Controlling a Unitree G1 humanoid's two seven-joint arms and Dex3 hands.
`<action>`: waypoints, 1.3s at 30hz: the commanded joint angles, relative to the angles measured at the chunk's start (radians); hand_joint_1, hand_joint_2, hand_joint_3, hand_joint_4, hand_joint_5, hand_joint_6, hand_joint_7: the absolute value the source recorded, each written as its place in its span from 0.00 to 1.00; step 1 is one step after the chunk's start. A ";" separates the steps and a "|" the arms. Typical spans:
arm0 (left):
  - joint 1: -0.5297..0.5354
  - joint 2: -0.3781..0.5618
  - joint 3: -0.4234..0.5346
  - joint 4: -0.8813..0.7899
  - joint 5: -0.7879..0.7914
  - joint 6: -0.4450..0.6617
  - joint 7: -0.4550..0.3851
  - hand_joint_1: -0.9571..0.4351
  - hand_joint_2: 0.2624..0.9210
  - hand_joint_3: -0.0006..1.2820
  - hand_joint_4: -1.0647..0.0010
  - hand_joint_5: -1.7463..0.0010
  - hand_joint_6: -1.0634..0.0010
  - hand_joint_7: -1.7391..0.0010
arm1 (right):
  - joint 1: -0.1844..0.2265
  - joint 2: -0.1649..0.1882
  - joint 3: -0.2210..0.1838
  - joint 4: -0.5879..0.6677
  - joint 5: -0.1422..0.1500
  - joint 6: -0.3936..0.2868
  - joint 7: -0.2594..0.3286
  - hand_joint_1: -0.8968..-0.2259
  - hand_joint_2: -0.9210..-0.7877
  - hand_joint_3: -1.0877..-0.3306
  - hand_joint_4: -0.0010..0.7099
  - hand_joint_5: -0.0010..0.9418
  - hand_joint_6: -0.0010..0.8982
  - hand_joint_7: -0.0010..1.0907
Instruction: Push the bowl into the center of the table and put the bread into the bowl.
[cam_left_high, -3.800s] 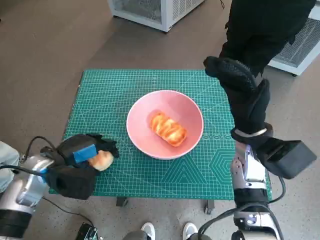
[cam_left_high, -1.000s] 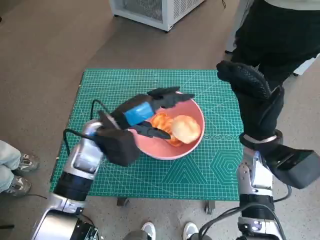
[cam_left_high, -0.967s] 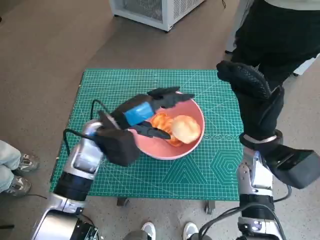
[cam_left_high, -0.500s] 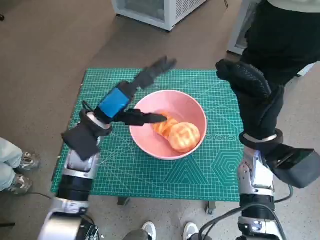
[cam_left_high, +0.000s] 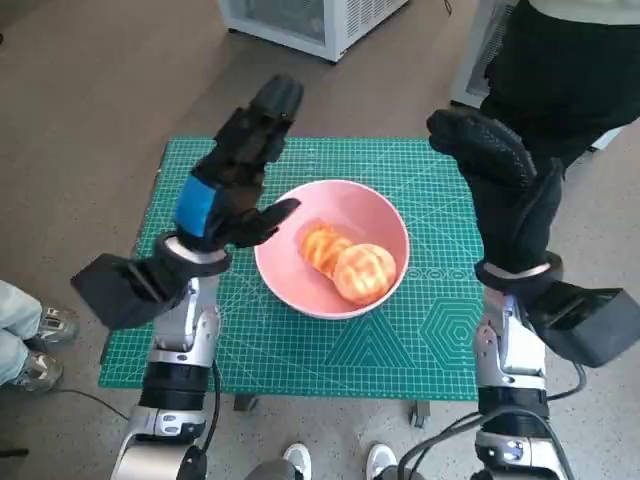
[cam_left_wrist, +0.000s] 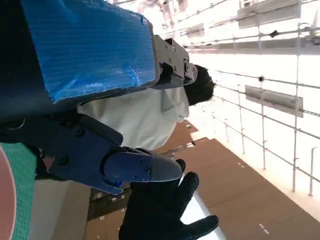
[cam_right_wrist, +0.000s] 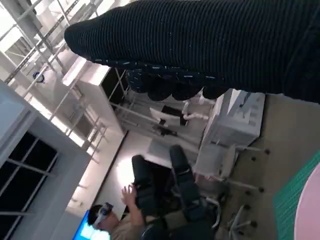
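Note:
The pink bowl (cam_left_high: 290, 280) sits near the middle of the green cutting mat (cam_left_high: 300, 350) on the table. Two pieces of golden bread lie in it: a striped roll (cam_left_high: 320, 247) and a round bun (cam_left_high: 362, 272). My left hand (cam_left_high: 235, 175) is raised above the mat to the left of the bowl, fingers spread, holding nothing. My right hand (cam_left_high: 500, 180) in the black glove is raised over the mat's right edge, also empty. In the left wrist view the blue-taped left hand (cam_left_wrist: 85, 50) points up at the room, with the gloved right hand (cam_left_wrist: 165, 215) beyond it.
A person in dark trousers and a light top stands behind the table at the right. White cabinets (cam_left_high: 310, 20) stand on the floor at the back. Shoes (cam_left_high: 40, 350) show at the left and below the table's front edge (cam_left_high: 330, 462). A person (cam_right_wrist: 150, 200) appears in the right wrist view.
My left hand carried the round bun from the mat's left front into the bowl, let it go, and has since lifted up and back to the left. The right hand stayed raised.

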 joint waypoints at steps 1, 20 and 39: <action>0.020 -0.014 0.024 0.012 -0.025 -0.021 -0.002 0.19 1.00 0.30 0.95 1.00 0.81 1.00 | 0.019 -0.008 0.008 -0.010 -0.027 0.018 -0.019 0.27 0.00 0.51 0.31 0.00 0.16 0.44; 0.034 -0.008 0.040 0.065 -0.001 -0.059 0.005 0.19 1.00 0.30 0.92 0.99 0.86 1.00 | 0.018 -0.018 0.014 0.006 -0.056 0.023 -0.049 0.28 0.00 0.50 0.31 0.00 0.16 0.43; 0.031 -0.015 0.031 0.085 0.013 -0.070 0.003 0.19 1.00 0.30 0.90 0.99 0.82 0.99 | -0.011 -0.039 0.016 0.074 -0.083 0.005 -0.049 0.30 0.00 0.47 0.30 0.00 0.13 0.42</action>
